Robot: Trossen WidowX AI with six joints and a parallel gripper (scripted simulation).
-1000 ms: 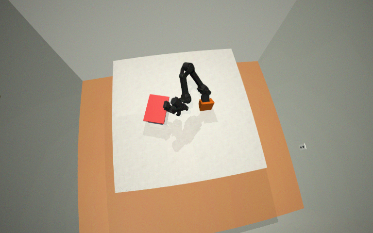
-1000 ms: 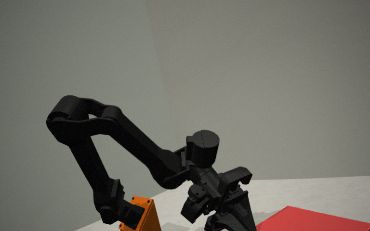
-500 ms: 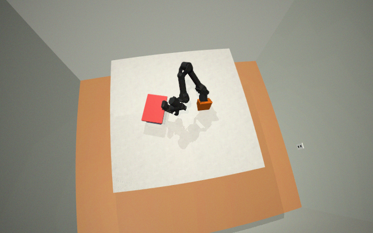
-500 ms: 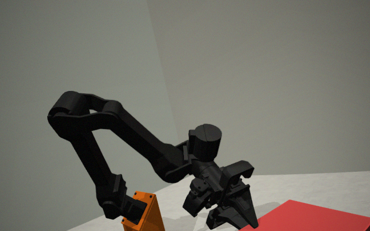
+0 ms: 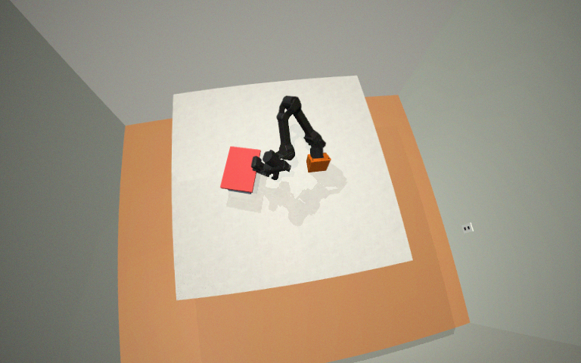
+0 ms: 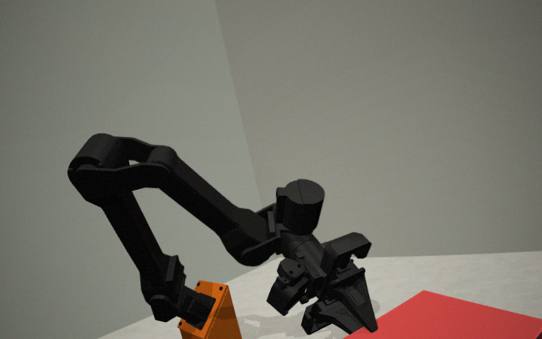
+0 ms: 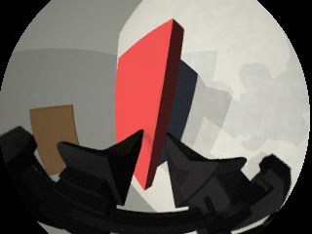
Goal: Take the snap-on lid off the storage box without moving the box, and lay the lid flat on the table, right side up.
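The red lid sits on top of the dark blue storage box, right side up. It looks level, and I see no clear gap between lid and box. My gripper is shut on the lid's near edge, on the side facing the arm's base. One fingertip is over the red top and the other is on the side below the rim. In the exterior view the box body and the lower fingertip are out of view or hidden. In the top view the arm covers the contact.
The arm's orange base block stands to the right of the box in the top view. Both stand on a white table top, with a brown surface around it. The arm arches between base and box.
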